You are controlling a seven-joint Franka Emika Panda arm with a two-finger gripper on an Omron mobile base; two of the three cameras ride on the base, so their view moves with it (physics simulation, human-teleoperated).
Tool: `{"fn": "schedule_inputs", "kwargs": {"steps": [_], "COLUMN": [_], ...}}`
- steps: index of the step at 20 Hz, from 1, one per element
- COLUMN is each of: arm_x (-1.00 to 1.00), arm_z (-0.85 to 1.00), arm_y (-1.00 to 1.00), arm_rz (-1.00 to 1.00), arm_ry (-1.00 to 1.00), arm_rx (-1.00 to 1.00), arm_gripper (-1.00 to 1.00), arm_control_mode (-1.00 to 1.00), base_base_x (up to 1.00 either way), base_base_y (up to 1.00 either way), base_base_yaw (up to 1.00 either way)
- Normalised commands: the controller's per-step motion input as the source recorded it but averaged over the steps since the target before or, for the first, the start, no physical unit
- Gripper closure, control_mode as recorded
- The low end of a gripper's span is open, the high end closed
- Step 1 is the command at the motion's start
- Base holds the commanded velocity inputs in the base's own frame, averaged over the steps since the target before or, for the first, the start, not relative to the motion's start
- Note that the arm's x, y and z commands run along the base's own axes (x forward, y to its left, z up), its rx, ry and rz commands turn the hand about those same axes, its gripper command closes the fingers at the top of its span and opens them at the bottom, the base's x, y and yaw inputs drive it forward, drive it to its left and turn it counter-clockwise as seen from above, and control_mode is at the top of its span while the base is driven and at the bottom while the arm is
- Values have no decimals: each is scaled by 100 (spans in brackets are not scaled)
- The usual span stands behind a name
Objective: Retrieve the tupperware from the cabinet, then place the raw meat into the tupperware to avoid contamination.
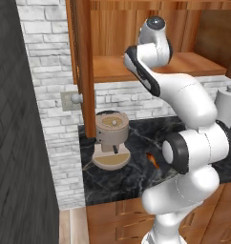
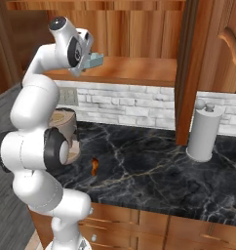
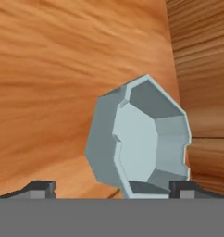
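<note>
So the jaws were spread wide, nothing pinched between them; in the hand view the two dark fingertips [image 3: 40, 187] sat far apart at the bottom. The gripper [image 3: 111, 190] was up at the shelf of the big reddish-brown wooden wall cabinet [image 2: 125, 68], pointed right at the small pale blue-teal opaque plastic tupperware tub [image 3: 139, 139]. The tub sat on the cabinet shelf just in front of the gripper, its open side turned toward the hand camera, and it looked empty. One fingertip sat right by the tub's lower edge, but I couldn't tell if it was touching.

Well below the cabinet, on the black marble counter [image 2: 154, 166], lay the tiny orange-brown raw meat [image 2: 94, 166], near the beige round coffee machine [image 1: 110, 138]. A white cylindrical paper towel holder [image 2: 204, 129] stood under the cabinet's other end.
</note>
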Motion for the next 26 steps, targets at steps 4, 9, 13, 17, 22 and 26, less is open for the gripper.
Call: {"fn": "schedule_inputs", "kwargs": {"steps": [4,9,13,17,22,26], "arm_x": [17,25,33,24,9,15], "arm_z": [-3,-2,-8,-12,-16,-14], "arm_y": [0,0,-2,-2,-7,-4], "arm_rz": [36,29,6,0,0,0], "arm_ry": [0,0,0,0,0,0], "arm_rx": [0,0,0,0,0,0], "arm_gripper": [-100,-100,-100,-100,-100,-100], "arm_control_mode": [-100,-100,-100,-100,-100,-100], "base_base_x": [0,0,0,0,0,0], "base_base_y": [0,0,0,0,0,0], "base_base_yaw": [0,0,0,0,0,0]}}
